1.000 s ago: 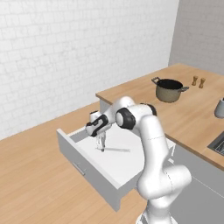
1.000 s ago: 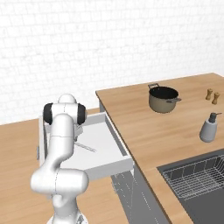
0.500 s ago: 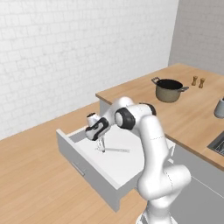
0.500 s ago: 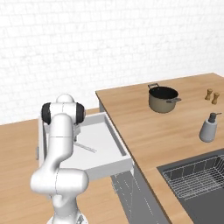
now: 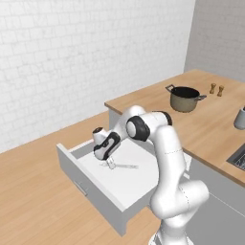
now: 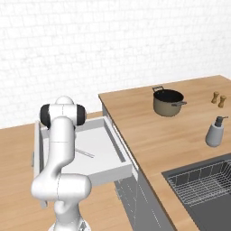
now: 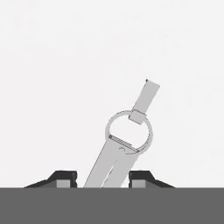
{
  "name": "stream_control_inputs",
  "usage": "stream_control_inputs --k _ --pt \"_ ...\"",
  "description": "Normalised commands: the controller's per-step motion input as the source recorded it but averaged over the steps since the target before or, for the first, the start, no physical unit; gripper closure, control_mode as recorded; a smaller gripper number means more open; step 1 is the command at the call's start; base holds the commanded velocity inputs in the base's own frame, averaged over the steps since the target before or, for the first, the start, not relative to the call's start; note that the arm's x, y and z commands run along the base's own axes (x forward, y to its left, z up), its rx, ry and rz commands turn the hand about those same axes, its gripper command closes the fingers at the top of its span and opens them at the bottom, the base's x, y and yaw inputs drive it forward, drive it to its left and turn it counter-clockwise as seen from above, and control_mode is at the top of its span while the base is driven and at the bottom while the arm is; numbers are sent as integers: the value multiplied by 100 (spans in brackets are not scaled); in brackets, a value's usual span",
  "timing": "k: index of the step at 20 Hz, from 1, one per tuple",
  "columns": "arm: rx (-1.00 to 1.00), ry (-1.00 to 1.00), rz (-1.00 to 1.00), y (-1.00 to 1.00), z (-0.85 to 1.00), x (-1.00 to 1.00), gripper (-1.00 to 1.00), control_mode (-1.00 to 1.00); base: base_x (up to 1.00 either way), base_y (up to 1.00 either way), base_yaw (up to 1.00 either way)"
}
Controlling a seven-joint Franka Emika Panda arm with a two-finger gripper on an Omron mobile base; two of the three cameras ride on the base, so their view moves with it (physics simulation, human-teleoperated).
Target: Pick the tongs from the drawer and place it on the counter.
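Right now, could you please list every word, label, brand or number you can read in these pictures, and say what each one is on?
There is no readable text in any view.
The tongs, the drawer, the pot, the soap dispenser and the two small shakers carry no lettering, label or number.

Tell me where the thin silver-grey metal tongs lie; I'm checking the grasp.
The thin silver-grey metal tongs lie flat on the white floor of the open drawer. In the hand view they run between the gripper fingertips.
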Motion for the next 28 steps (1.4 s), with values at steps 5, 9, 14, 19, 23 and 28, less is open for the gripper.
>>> stream_control_inputs --k 5,9,14,19,23,28 --pt "3 23 8 -1 -48 -82 100 -100 0 0 0" --pt "-4 -2 2 0 74 -99 100 -100 0 0 0" --pt "-21 -27 5 3 100 -72 100 -100 0 0 0" --pt "-17 -37 1 -11 100 -34 100 -100 0 0 0" --pt "-11 -34 -9 -28 100 7 100 -100 0 0 0" --pt "-8 -7 -22 -81 100 8 100 -100 0 0 0"
